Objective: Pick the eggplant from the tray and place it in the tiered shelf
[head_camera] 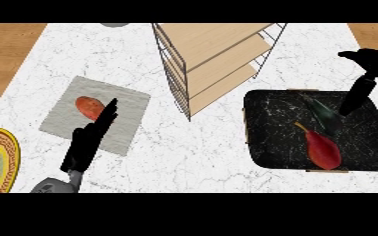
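Observation:
The eggplant [322, 112], dark and slim, lies in the upper part of the black marbled tray [269, 130] at the right. My right hand [359, 91] comes in from the right edge above the tray. Its fingers are straight and point down toward the eggplant's right side, and the thumb is spread apart higher up; nothing is held. The wooden tiered shelf [214, 60] with wire sides stands at top centre, left of the tray. My left hand [90, 137] is open at the lower left, its straight fingers lying over a grey mat.
A red pear [322, 149] lies in the tray just below the eggplant. The grey mat [125, 110] holds an orange-red vegetable [89, 107]. A yellow plate [6, 160] shows at the left edge, and a grey object [114, 25] at the counter's far edge.

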Tool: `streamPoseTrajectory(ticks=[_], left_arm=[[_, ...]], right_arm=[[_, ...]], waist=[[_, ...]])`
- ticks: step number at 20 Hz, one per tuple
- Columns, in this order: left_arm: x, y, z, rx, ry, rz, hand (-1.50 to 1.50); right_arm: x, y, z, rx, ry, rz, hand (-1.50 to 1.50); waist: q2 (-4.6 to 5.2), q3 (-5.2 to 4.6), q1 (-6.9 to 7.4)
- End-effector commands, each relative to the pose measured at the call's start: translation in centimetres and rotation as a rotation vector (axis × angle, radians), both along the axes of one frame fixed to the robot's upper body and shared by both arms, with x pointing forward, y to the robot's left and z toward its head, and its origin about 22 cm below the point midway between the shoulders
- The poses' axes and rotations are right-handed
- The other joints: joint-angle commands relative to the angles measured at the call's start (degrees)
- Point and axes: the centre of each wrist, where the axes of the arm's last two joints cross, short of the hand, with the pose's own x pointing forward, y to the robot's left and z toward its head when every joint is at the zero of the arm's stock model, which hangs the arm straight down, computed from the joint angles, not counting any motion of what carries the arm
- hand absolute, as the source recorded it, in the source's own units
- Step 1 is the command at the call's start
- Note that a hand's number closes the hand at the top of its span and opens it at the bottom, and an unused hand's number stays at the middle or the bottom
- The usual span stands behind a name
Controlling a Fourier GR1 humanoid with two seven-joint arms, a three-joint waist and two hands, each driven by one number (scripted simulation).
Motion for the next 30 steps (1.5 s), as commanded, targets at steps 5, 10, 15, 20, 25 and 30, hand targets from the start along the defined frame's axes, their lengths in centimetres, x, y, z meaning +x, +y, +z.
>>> streamPoseTrajectory(ticks=[5, 10, 15, 20, 25, 30], left_arm=[[-0.4, 0.2, 0.2, -0.003, -0.002, -0.012, 0.00], [-0.5, 1.3, -0.1, 0.003, -0.003, 0.034, 0.00], [1.2, -0.3, -0.6, 0.006, 0.004, 0.026, 0.00], [-0.4, 0.7, -0.4, -0.013, 0.023, 0.025, 0.00], [-1.3, -1.3, 0.9, -0.003, -0.003, 0.030, 0.00], [-0.9, 0.1, -0.1, -0.007, 0.000, 0.028, 0.00]], right_arm=[[2.7, 5.6, -4.4, -0.020, 0.130, 0.001, -1.50], [2.7, 8.7, -5.6, -0.077, 0.219, -0.053, -1.50], [3.2, 8.6, -5.2, -0.100, 0.235, -0.067, -1.50], [2.5, 7.0, -6.5, -0.210, 0.210, -0.061, -1.50], [2.8, 6.9, -5.1, -0.227, 0.228, -0.062, -1.50], [1.3, 6.5, -8.3, -0.214, 0.262, -0.049, -1.50]], waist=[[0.01, 0.10, -0.75], [-0.19, 0.07, -1.35], [-0.19, 0.06, -1.76], [-0.15, 0.09, -1.38], [-0.28, 0.10, -1.26], [-0.25, 0.08, -1.58]])
